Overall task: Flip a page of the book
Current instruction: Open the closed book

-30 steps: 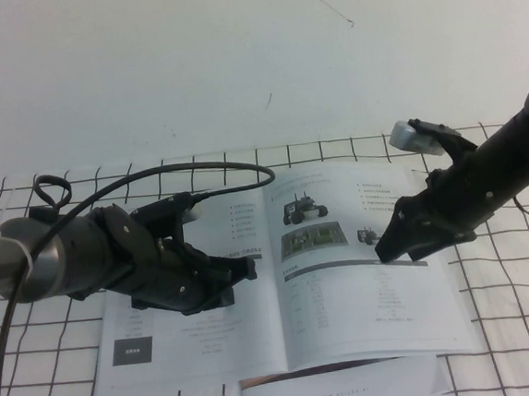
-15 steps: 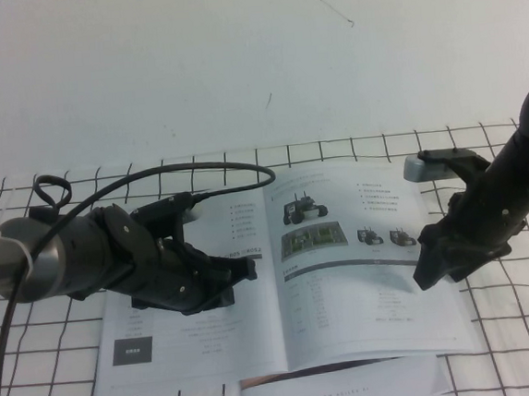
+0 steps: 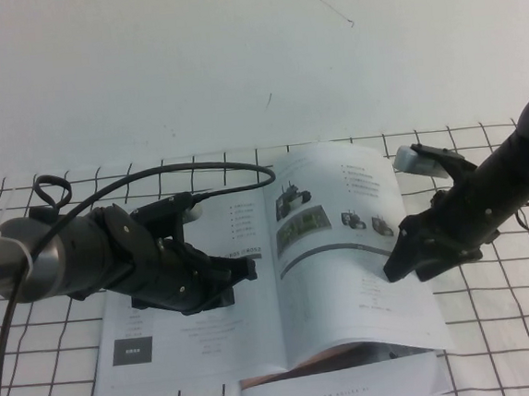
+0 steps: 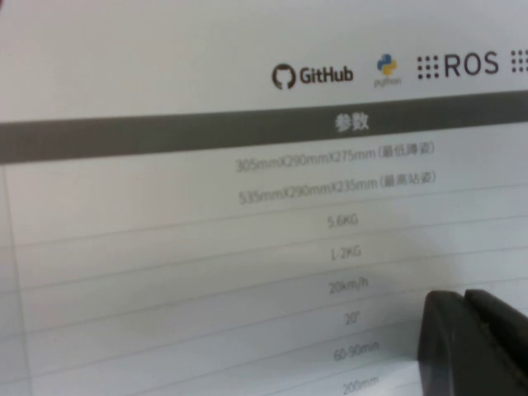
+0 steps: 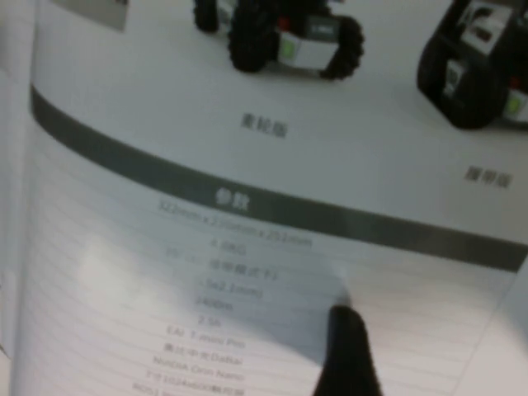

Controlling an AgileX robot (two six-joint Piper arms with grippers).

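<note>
On the gridded white surface (image 3: 526, 323) in front of me lies the book (image 3: 190, 348), open, and my left claw (image 3: 224, 280) rests low over its left-hand sheet, near the spine. From the wrist camera I see two dark fingertips (image 4: 474, 342) pressed side by side against the printed table, so I read that claw as closed with nothing between its fingers. My right claw (image 3: 401, 258) sits at the outer edge of the page (image 3: 347, 293), which bows up off the sheets below it, showing a dark gap along its near edge. One dark fingertip (image 5: 346, 351) touches the printed side; whether that claw is pinching the sheet or merely pushing it, I cannot tell. A white strip (image 3: 346, 390) with grey lettering lies just beside the book's near edge.
</note>
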